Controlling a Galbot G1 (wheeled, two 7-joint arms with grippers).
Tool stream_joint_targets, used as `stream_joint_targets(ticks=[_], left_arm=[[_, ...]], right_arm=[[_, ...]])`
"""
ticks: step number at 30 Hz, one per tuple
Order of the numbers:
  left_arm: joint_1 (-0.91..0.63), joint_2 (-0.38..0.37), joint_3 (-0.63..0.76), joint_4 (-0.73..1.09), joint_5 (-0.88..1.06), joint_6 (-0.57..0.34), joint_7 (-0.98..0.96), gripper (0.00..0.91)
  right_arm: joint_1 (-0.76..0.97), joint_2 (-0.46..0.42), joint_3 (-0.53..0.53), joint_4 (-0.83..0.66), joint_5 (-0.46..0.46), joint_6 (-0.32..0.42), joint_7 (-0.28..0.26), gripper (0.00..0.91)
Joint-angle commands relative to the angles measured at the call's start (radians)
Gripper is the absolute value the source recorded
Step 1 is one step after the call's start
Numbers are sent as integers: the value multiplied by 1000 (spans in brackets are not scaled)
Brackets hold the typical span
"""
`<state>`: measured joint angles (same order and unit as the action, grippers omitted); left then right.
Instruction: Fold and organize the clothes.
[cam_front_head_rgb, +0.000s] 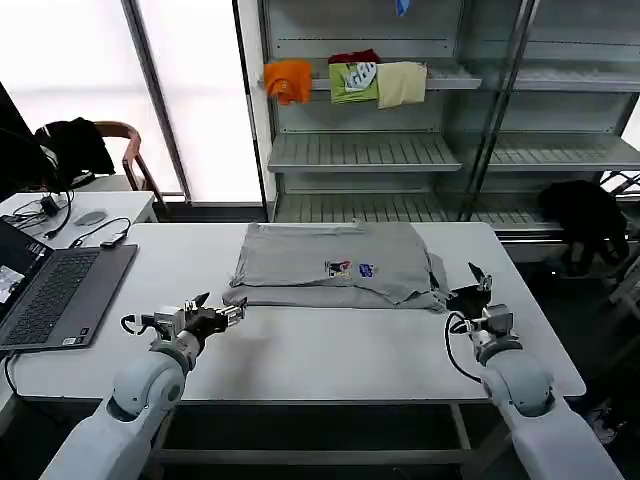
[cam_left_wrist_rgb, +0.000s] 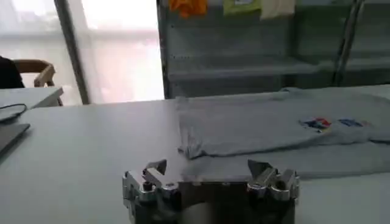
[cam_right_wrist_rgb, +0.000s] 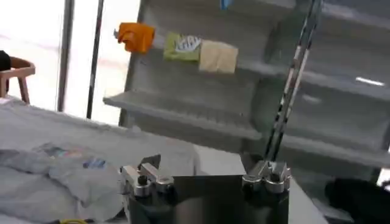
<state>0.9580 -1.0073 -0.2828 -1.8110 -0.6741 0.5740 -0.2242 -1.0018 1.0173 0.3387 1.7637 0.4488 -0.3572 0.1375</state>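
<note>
- White table (cam_front_head_rgb: 330, 350): a grey shirt (cam_front_head_rgb: 335, 262) lies flat on its far middle, print facing up.
- An open laptop (cam_front_head_rgb: 45, 290) sits at the table's left edge, cables (cam_front_head_rgb: 95, 232) lying behind it.
- Metal shelf (cam_front_head_rgb: 365, 152) behind the table: orange (cam_front_head_rgb: 289, 79), green (cam_front_head_rgb: 353, 80) and cream (cam_front_head_rgb: 402, 83) garments rest side by side on its upper tier.

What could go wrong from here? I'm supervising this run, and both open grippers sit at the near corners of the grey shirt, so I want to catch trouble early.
1. The light grey short-sleeved shirt is bunched at its near right corner, so the right gripper may pinch uneven layers and fold it crooked.
2. The left gripper sits just off the near left hem and might close on the white table rather than on cloth.
</note>
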Motion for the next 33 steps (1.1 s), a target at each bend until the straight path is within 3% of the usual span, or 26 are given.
stream_joint_targets(ticks=[1, 12, 22, 27, 28, 31, 33], left_arm=[[-30, -21, -4, 99, -24, -11, -12, 907], [-46, -40, -4, 129, -21, -17, -17, 907], [-66, -57, 1, 160, -18, -22, -22, 907], [-62, -60, 7, 169, -17, -25, -16, 776], [-61, -61, 8, 169, -16, -26, -15, 685], [-58, -64, 14, 175, -10, -28, -5, 574], [-57, -66, 15, 180, -8, -32, 1, 514]], right_arm=[[-33, -1, -3, -7, 100, -56, 4, 907], [11, 22, -27, -65, 98, -76, -16, 907], [39, 34, -36, -81, 68, -62, -24, 806], [49, 44, -43, -94, 54, -60, -28, 746], [49, 44, -43, -97, 55, -60, -29, 705], [48, 44, -42, -105, 56, -60, -34, 625], [46, 42, -41, -108, 55, -59, -35, 625]])
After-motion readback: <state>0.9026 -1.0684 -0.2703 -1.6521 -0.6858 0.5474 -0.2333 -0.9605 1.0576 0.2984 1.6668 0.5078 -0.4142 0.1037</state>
